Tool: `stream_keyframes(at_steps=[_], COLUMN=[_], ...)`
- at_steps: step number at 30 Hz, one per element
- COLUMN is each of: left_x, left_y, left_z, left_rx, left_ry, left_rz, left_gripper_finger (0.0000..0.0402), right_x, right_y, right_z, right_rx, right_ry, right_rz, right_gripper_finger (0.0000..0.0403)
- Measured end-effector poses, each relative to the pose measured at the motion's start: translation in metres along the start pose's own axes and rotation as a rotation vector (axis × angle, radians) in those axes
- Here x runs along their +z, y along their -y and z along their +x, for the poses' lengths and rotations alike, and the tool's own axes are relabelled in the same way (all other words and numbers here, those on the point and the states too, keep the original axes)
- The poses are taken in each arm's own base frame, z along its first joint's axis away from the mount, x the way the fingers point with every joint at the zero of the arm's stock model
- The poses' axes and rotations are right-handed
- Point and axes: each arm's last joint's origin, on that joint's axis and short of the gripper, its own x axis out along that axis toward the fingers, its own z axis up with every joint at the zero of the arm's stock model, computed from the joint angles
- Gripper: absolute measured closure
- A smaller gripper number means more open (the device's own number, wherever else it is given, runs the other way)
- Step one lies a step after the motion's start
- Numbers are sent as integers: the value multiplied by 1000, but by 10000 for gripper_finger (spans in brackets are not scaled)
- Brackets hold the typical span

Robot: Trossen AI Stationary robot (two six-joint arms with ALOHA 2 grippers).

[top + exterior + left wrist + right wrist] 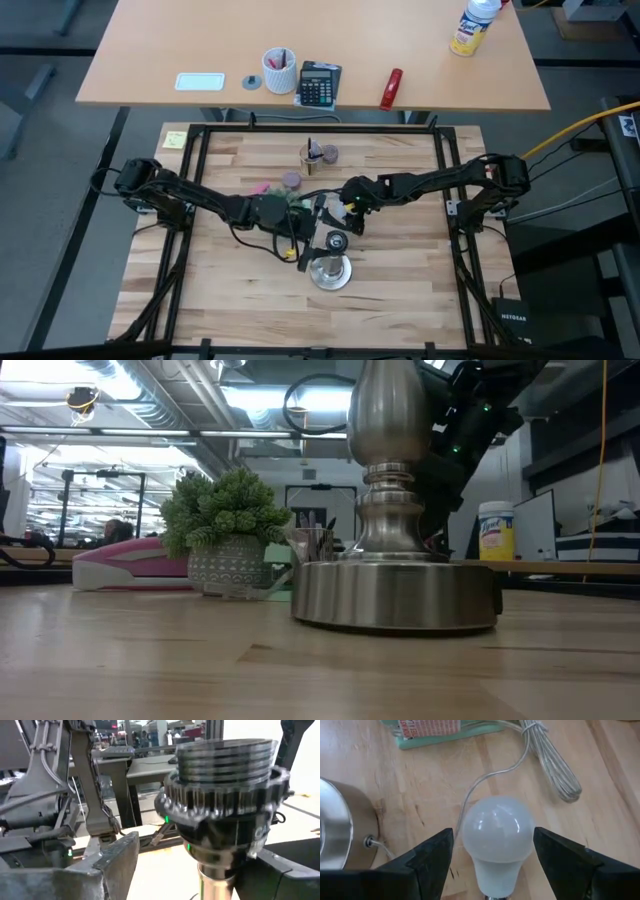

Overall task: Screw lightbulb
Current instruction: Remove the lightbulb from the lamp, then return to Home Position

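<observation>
The lightbulb (pixel 497 832), a frosted white globe with a narrower neck (pixel 492 875), sits between the fingers of my right gripper (pixel 494 855), which is shut on it. That gripper (pixel 348 207) is just on the far side of the stand. The silver stand rests on its round base (pixel 395 595) on the table, with its black threaded socket (pixel 225 795) on top. My left gripper (pixel 315 237) is open. Its fingers stand on either side of the stem (pixel 215 885) under the socket, and I cannot tell if they touch it. My right gripper pinches the bulb's globe by its two sides (pixel 532 837) between the two fingers. The fingers slant down from the table's right side. The bulb is clear of the table, globe down and neck above it, off to one side of the stand's base (pixel 335 820).
The stand's clear cord (pixel 485 777) runs over the table to a tied bundle (pixel 555 770). A small potted plant (pixel 225 530) and a pink object (pixel 130 565) stand behind the stand. A cup of pens (pixel 312 157) is at the far middle.
</observation>
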Motion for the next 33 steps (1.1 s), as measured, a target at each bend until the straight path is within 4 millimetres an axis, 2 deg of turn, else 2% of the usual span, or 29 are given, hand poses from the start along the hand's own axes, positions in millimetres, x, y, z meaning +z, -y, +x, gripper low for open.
stream_keyframes(at_steps=[5, 12, 19, 23, 27, 33], left_x=[5, 26, 51, 60, 79, 86], left_y=[7, 22, 25, 21, 17, 20], left_z=[-4, -20, -50, -75, -101, -112], left_rx=[-19, -63, -89, -94, -84, -101], left_ry=[3, 40, 11, -74, -53, -36], left_rz=[-22, -22, 48, 28, -6, 15], left_gripper_finger=[133, 133, 133, 133, 133, 133], right_x=[1, 6, 4, -2, -5, -11], right_y=[0, -1, 0, 1, 2, 4], right_z=[-5, -35, -85, -122, -162, -202], right_rx=[2, 16, 31, 35, 46, 77], right_ry=[9, 79, 154, 176, 239, 388], right_rz=[0, -9, -9, -9, -9, -7], right_gripper_finger=[123, 123, 123, 123, 123, 123])
